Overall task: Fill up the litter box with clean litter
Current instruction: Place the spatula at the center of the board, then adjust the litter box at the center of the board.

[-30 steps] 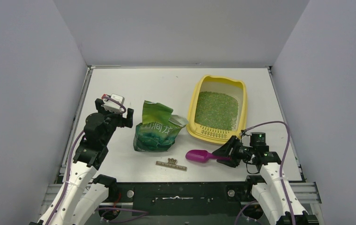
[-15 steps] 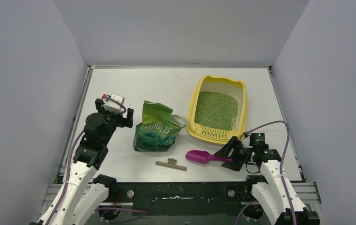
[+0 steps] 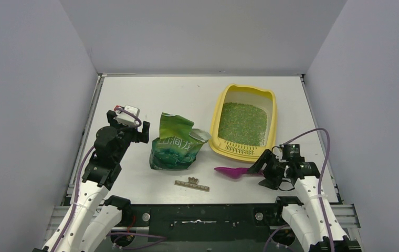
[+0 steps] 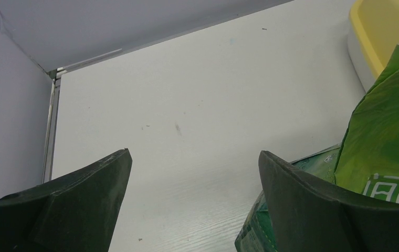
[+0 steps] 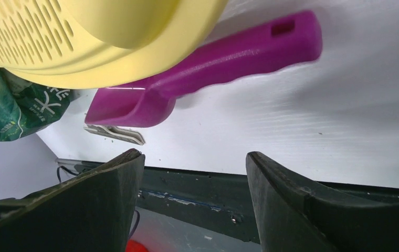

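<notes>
The pale yellow litter box (image 3: 239, 150) stands at the right of the table with a layer of light-green clean litter (image 3: 242, 123) in it. Its grate end (image 5: 24, 31) fills the top left of the right wrist view. A magenta scoop (image 3: 231, 171) lies flat on the table in front of the box. My right gripper (image 3: 257, 171) stands open just off the scoop's handle (image 5: 250, 44), with nothing between its fingers (image 5: 108, 199). At the left, my left gripper (image 3: 143, 134) hangs open and empty beside the green bag (image 3: 176, 144). The bag's edge (image 4: 386, 142) shows by the right finger.
A small toothed strip (image 3: 192, 184) lies near the front edge, below the bag. Just in front of the right gripper runs the table's dark front rail (image 5: 202, 186). Grey walls close in the table on three sides.
My right gripper has opened, let go of the scoop's handle and drawn back to the right. The scoop now lies loose on the table. The left arm has not moved.
</notes>
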You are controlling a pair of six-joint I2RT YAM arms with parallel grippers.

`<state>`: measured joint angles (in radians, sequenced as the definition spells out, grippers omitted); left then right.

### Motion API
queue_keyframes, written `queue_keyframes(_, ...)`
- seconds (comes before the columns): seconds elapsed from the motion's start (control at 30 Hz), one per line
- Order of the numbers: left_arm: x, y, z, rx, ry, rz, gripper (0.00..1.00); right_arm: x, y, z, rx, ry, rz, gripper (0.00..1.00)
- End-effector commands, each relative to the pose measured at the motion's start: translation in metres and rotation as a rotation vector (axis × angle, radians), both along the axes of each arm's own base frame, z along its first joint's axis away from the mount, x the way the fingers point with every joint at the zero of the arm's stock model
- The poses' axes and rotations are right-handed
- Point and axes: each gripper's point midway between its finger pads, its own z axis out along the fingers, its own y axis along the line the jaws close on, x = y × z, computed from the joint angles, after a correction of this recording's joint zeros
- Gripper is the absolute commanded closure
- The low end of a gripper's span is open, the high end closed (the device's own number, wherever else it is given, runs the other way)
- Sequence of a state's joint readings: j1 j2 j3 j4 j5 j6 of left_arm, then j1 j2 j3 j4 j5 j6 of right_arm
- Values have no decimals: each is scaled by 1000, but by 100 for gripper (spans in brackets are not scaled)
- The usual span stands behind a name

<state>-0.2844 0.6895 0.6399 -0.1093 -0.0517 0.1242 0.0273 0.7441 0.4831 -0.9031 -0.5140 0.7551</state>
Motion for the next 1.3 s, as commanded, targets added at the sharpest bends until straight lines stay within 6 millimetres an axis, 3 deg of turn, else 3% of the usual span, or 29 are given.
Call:
queue_keyframes(0.0, 4, -1, 32, -30, -82, -3, 10, 5, -12, 12, -80, -37, -9, 28)
queue_keyframes(0.1, 4, -1, 32, -30, -83, -4, 10, 8, -13, 23, -84, -64, -12, 28)
queue_keyframes(0.33, 3, 0, 33, -29, -86, 1, 10, 37, -12, 100, -82, -321, -9, 26)
queue_keyframes(0.43, 3, -1, 33, -30, -86, -3, 10, 59, -10, 119, -85, -405, 23, 25)
queue_keyframes(0.77, 3, 0, 34, -32, -89, 0, 10, 143, -17, 124, -232, -415, 176, 26)
queue_keyframes(0.87, 3, 0, 34, -31, -89, 1, 10, 161, -18, 111, -280, -386, 189, 26)
queue_keyframes(1.07, 2, 2, 33, -27, -88, 8, 10, 177, -32, 81, -379, -300, 186, 26)
queue_keyframes(1.27, 3, 2, 33, -25, -88, 8, 10, 181, -50, 71, -482, -265, 185, 25)
